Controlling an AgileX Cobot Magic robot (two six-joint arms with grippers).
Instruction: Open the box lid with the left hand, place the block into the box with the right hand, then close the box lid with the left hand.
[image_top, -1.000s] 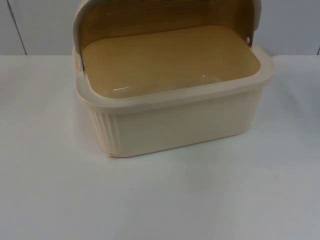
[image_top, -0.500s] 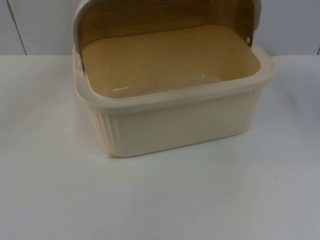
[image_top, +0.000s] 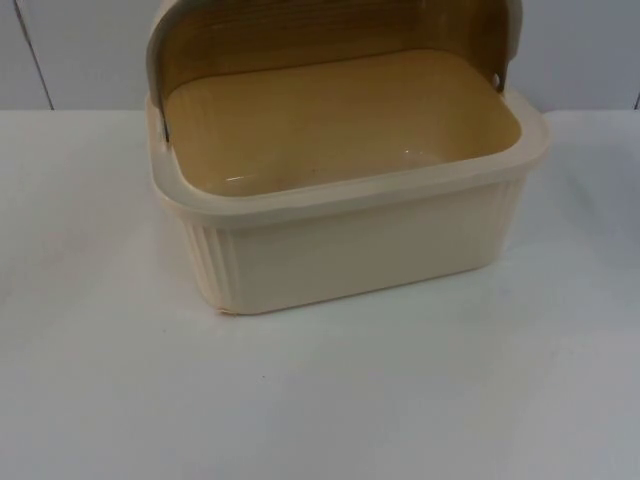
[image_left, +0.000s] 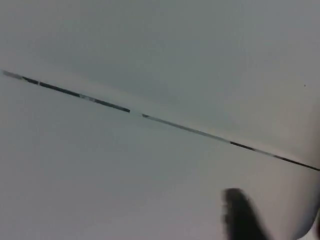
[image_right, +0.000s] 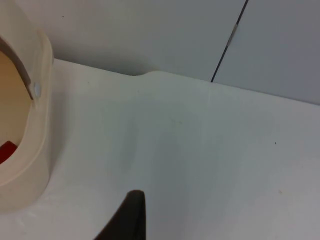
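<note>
Looking down from the top camera, I see the cream box (image_top: 340, 225) sitting on the white table (image_top: 320, 400), close to the grey wall (image_top: 80, 50) at the back. Its lid (image_top: 330, 30) is tipped up and back, so the box stands open and I can see the tan inside. The front of the box has thin ribs near its left corner. From the right wrist camera I see the side of the box (image_right: 30, 125) with the lid's hinge pin, and a small bit of something red (image_right: 7, 150) shows inside it, down by the rim. That looks like the block, so it is in the box. The right gripper (image_right: 127, 220) hangs over the bare table just beside the box, not touching it. I see one black fingertip there, and I cannot tell if its fingers are apart or together. The left gripper (image_left: 242, 215) points at the grey wall, where a dark seam (image_left: 150, 117) runs slanted across. I see one dark fingertip there too, and I cannot tell how its fingers stand.
</note>
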